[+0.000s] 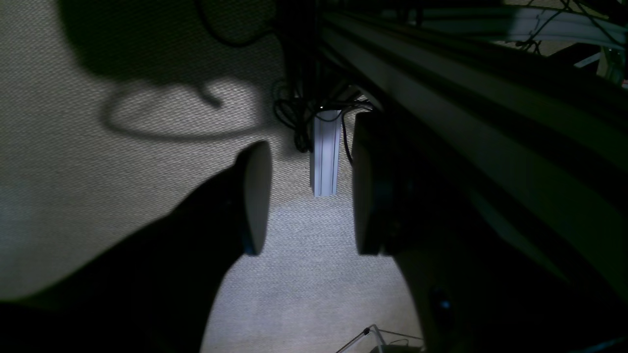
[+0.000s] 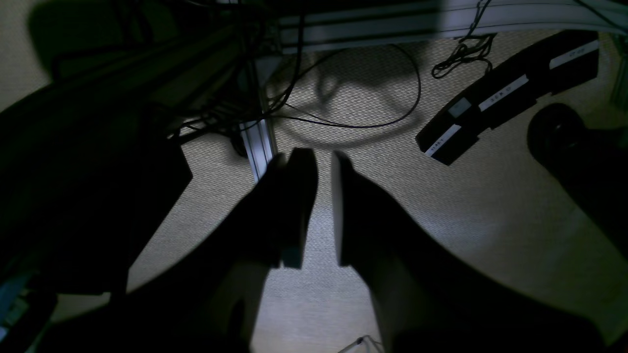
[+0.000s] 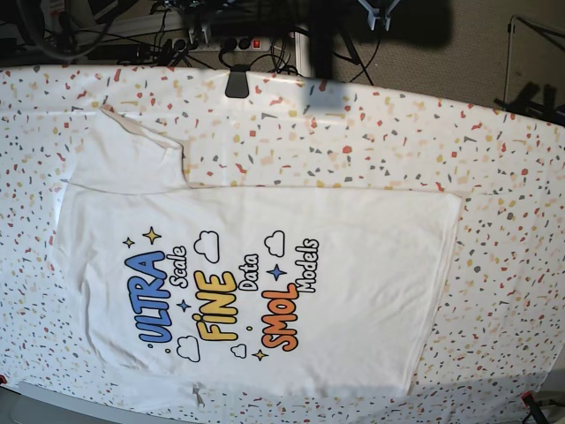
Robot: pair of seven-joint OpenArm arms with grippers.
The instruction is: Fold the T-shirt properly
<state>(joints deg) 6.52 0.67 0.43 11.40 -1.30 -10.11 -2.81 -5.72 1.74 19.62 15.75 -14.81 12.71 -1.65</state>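
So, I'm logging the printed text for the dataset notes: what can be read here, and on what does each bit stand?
"ULTRA Scale" (blue, white): chest print of the T-shirt
"FINE Data" (yellow, white): same print
"SMOL Models" (orange, white): same print
White labels on the black bar on the floor, right wrist view: too blurred to read

place: robot lab / test bench
table: speckled cloth [image 3: 494, 177] over the work surface, T-shirt [image 3: 256, 291] laid flat, print up
frame: aluminium rail [image 2: 373, 24] and upright post [image 1: 325, 154], bench-rig type
wiring: loose black cables [image 2: 353, 98] on the floor, more tangled behind the table [image 3: 190, 31]
power: power strip [image 3: 243, 41] with red switch at table's back edge
floor: grey woven carpet [image 1: 304, 255], office-style
other: black labelled device [image 2: 505, 93] lying on the carpet
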